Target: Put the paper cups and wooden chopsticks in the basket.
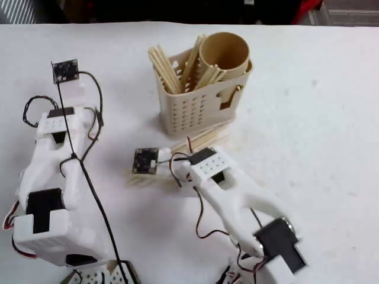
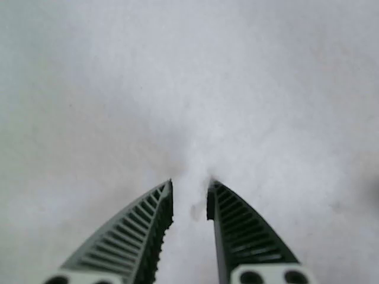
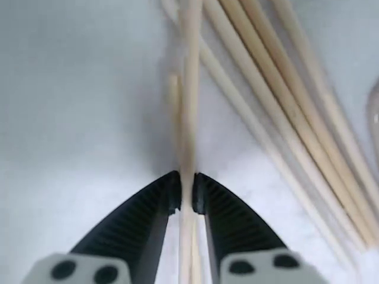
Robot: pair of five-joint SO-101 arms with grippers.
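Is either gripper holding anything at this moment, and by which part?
The right gripper is shut on a chopstick, pinching it along its shaft, with more of the stick running on past the hold. The left gripper is open and holds nothing.

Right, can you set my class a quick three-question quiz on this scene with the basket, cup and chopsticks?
1. True or false: the paper cup sits inside the basket.
2. Choose: the right gripper is shut on A) a cup, B) a chopstick, C) nothing.
3. Fill in: the left gripper hangs open over the bare ____.
Key: 1 true; 2 B; 3 table.
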